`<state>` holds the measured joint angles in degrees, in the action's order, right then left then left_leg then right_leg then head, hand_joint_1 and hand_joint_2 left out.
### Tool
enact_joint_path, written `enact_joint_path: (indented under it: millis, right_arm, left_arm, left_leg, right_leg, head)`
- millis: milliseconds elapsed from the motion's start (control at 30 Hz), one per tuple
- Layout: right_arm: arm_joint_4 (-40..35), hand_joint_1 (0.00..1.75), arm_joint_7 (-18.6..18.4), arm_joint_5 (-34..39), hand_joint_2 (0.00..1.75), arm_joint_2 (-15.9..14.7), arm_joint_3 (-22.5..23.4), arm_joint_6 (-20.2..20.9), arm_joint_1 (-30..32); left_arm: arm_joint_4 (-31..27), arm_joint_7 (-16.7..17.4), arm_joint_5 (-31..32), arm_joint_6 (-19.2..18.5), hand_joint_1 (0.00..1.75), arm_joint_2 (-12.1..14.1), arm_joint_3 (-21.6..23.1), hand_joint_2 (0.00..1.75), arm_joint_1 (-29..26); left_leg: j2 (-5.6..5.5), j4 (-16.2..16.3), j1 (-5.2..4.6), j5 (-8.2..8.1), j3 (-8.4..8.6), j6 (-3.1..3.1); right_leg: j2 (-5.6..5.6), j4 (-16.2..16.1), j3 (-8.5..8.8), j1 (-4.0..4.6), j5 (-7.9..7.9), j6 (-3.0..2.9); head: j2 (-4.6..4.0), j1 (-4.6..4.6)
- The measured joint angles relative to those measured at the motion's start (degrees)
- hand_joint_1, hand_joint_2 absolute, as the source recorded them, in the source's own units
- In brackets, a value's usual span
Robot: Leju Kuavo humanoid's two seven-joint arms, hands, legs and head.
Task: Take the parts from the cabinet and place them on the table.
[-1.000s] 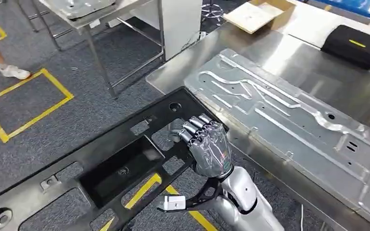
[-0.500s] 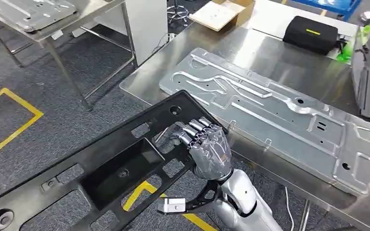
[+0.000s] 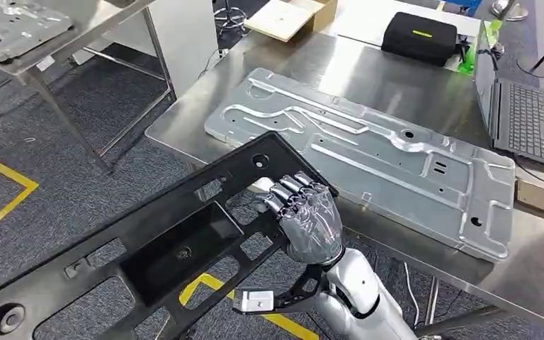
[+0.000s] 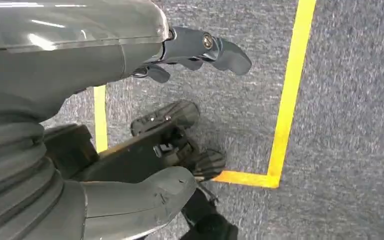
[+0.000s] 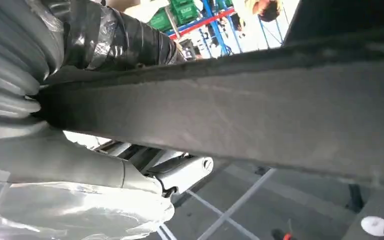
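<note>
black panel (image 3: 149,248) | long axis diagonal | far end over table (image 3: 368,71)

A metal panel (image 3: 368,152) lies on the table (image 3: 368,71), a laptop (image 3: 524,120) to its right, a case (image 3: 419,37) behind.

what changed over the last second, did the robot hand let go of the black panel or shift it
The whole head view has swung, so the camera turned: the steel table with the stamped silver metal sheet now sits more centrally and a laptop has come into view. The right robot hand still grips the long black plastic frame panel at the same spot. Nothing was let go.
</note>
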<state>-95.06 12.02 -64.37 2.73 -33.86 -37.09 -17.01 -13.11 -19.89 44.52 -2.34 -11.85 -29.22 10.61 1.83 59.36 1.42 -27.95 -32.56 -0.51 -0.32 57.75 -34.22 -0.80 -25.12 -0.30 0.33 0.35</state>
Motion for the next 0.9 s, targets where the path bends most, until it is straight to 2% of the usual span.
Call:
enact_joint_path:
  millis: [33,100,133,167,200,233,267,300,333,367,433,500,533,600,633,667,700,733,800,833,867,900]
  right_arm:
    - [0.02,1.75,0.0,-0.04,1.75,0.02,0.0,0.02,-0.21]
    - [0.15,1.75,-0.02,-0.04,1.75,0.2,0.0,0.02,-0.34]
    - [0.3,1.75,-0.02,-0.04,1.75,0.22,0.0,0.02,-0.34]
    - [0.46,1.75,-0.02,-0.04,1.75,0.22,0.0,0.02,-0.33]
    - [0.63,1.75,-0.02,-0.04,1.75,0.22,0.0,0.02,-0.35]
    - [0.77,1.75,-0.02,-0.07,1.75,0.24,0.0,0.02,-0.37]
    - [0.89,1.75,-0.02,-0.07,1.75,0.31,0.0,0.02,-0.43]
    - [0.94,1.75,-0.02,-0.07,1.75,0.35,0.0,0.0,-0.55]
    - [1.05,1.75,-0.02,-0.04,1.75,0.39,0.0,-0.02,-0.77]
    - [1.2,1.75,-0.04,-0.04,1.75,0.46,0.0,-0.04,-0.99]
    - [1.29,1.75,-0.04,-0.04,1.75,0.48,0.0,-0.09,-1.07]
    - [1.36,1.75,-0.04,-0.04,1.75,0.48,0.0,-0.13,-1.13]
    - [1.36,1.75,-0.04,-0.04,1.75,0.48,0.0,-0.15,-1.33]
    - [1.53,1.75,-0.04,-0.02,1.75,0.48,0.0,-0.17,-1.49]
    - [1.7,1.75,-0.07,0.0,1.75,0.46,0.0,-0.18,-1.45]
    - [1.88,1.75,-0.07,0.02,1.75,0.46,0.0,-0.17,-1.45]
    - [2.01,1.75,-0.07,0.02,1.75,0.41,0.0,-0.17,-1.45]
    - [2.08,1.75,-0.04,0.02,1.75,0.41,0.0,-0.17,-1.47]
    - [2.05,1.75,-0.02,0.02,1.75,0.41,0.0,-0.2,-1.58]
    - [2.08,1.75,-0.04,0.02,1.75,0.41,0.0,-0.22,-1.7]
    - [2.08,1.75,-0.04,0.02,1.75,0.44,0.0,-0.22,-1.77]
    - [2.08,1.75,-0.07,0.02,1.75,0.41,0.0,-0.24,-1.75]
  left_arm:
    - [0.0,-0.02,0.0,-0.02,0.0,0.0,0.0,1.75,0.03]
    - [0.0,0.0,0.0,-0.02,0.0,0.04,0.0,1.75,-0.08]
    - [0.0,0.05,0.04,-0.02,0.0,0.09,0.0,1.75,-0.25]
    - [0.0,0.07,0.0,-0.02,0.0,0.11,0.0,1.75,-0.37]
    - [0.0,0.07,0.0,-0.07,0.0,0.15,0.0,1.75,-0.39]
    - [0.0,0.07,-0.02,-0.2,0.0,0.2,0.0,1.75,-0.32]
    - [0.0,0.0,-0.13,-0.43,0.0,0.26,0.0,1.75,-0.23]
    - [0.0,-0.04,-0.17,-0.68,0.0,0.26,0.0,1.75,-0.2]
    - [0.0,-0.06,-0.17,-0.85,0.0,0.28,-0.02,1.75,-0.1]
    - [0.0,-0.11,-0.17,-1.05,0.0,0.28,0.0,1.75,-0.02]
    - [0.0,-0.13,-0.17,-1.07,0.0,0.31,0.0,1.75,-0.18]
    - [0.0,-0.15,-0.15,-1.18,0.0,0.26,0.0,1.75,-0.1]
    - [0.0,-0.22,-0.17,-1.2,0.0,0.26,0.0,1.75,0.01]
    - [0.0,-0.24,-0.17,-1.35,0.0,0.26,0.0,1.75,0.06]
    - [0.0,-0.24,-0.17,-1.42,0.0,0.26,0.0,1.75,0.0]
    - [0.0,-0.24,-0.17,-1.51,0.0,0.26,0.0,1.75,-0.06]
    - [0.0,-0.26,-0.15,-1.55,0.0,0.26,0.0,1.75,-0.07]
    - [0.0,-0.28,-0.15,-1.62,0.0,0.26,0.02,1.75,-0.06]
    - [0.0,-0.37,-0.15,-1.7,0.0,0.22,0.07,1.75,-0.06]
    - [0.0,-0.37,-0.15,-1.7,0.0,0.11,0.07,1.75,-0.1]
    - [0.0,-0.39,-0.17,-1.7,0.0,0.13,0.09,1.75,0.0]
    - [0.0,-0.39,-0.18,-1.7,0.0,0.13,0.09,1.75,-0.01]
  left_leg:
    - [-0.59,2.42,-0.05,-1.8,-1.05,0.04]
    - [-1.27,11.21,-0.06,-6.11,-5.28,-0.06]
    - [-1.33,15.45,-0.07,-7.42,-7.5,-0.16]
    - [-1.33,16.96,-0.06,-7.17,-8.46,-0.2]
    - [-1.33,15.66,-0.06,-5.54,-8.1,-0.19]
    - [-1.33,12.15,-0.04,-3.06,-6.71,-0.14]
    - [-1.34,6.94,-0.03,-0.06,-4.43,-0.02]
    - [-1.47,2.2,-0.02,2.15,-2.36,0.18]
    - [-1.69,0.9,-0.35,0.87,-1.75,0.27]
    - [-1.76,0.88,-0.26,1.12,-1.84,0.71]
    - [-1.77,0.84,-0.53,1.15,-1.94,1.1]
    - [-1.64,0.11,-0.04,1.64,-1.65,1.99]
    - [-1.62,-0.05,0.0,1.7,-1.6,2.24]
    - [-1.44,-0.07,-0.05,1.65,-1.63,2.5]
    - [-1.36,-0.06,-0.07,1.61,-1.63,2.55]
    - [-1.33,-0.06,-0.07,1.59,-1.63,2.54]
    - [-1.33,-0.06,-0.06,1.56,-1.56,2.5]
    - [-1.35,-0.06,-0.04,1.49,-1.45,2.51]
    - [-1.41,-0.07,-0.05,1.31,-1.08,2.23]
    - [-1.41,-0.08,-0.13,1.21,-1.06,2.05]
    - [-1.42,0.04,-0.41,1.13,-1.17,1.69]
    - [-1.34,-0.17,-0.3,1.2,-1.13,1.26]
  right_leg:
    - [0.03,-0.22,0.16,-0.09,0.07,-0.49]
    - [0.16,-0.2,0.18,0.11,-0.08,-0.79]
    - [0.35,-0.13,0.17,0.22,-0.16,-0.9]
    - [0.57,-0.05,0.18,0.27,-0.22,-0.93]
    - [0.82,0.14,0.22,0.27,-0.35,-0.89]
    - [1.07,0.43,0.25,0.24,-0.55,-0.77]
    - [1.26,0.86,0.26,0.19,-0.85,-0.58]
    - [1.36,1.41,0.18,0.18,-1.28,-0.35]
    - [1.45,2.02,-0.19,0.65,-1.6,0.09]
    - [1.63,2.19,-0.5,0.57,-1.6,0.37]
    - [1.61,2.02,-0.47,0.45,-1.45,0.72]
    - [1.41,2.45,-0.59,0.29,-2.05,1.34]
    - [1.01,4.38,-1.45,0.29,-3.43,1.65]
    - [0.87,12.55,-5.45,0.04,-7.51,2.15]
    - [0.83,16.42,-7.49,-0.01,-8.79,2.31]
    - [0.73,18.73,-8.84,-0.05,-8.94,2.38]
    - [0.63,18.11,-8.76,-0.08,-7.7,2.36]
    - [0.6,15.04,-7.44,-0.11,-5.32,2.25]
    - [0.4,5.06,-2.5,0.0,-0.3,1.55]
    - [0.11,2.31,-1.14,0.25,-0.74,1.12]
    - [0.18,1.64,-1.06,0.59,-0.77,0.98]
    - [0.29,1.78,-1.15,0.67,-0.81,0.89]
  head:
    - [0.0,-0.07]
    - [0.0,-0.07]
    - [0.0,-0.04]
    - [0.0,-0.05]
    - [0.0,-0.06]
    - [0.0,-0.04]
    - [0.0,-0.07]
    - [0.0,-0.04]
    - [0.0,-0.06]
    - [0.0,0.0]
    - [0.0,-0.02]
    - [0.0,-0.04]
    - [0.0,0.04]
    - [0.0,0.0]
    - [0.0,0.0]
    - [0.0,0.0]
    - [0.0,0.0]
    - [0.0,0.0]
    - [0.0,0.0]
    - [0.0,0.0]
    - [0.0,-0.02]
    - [0.0,-0.02]
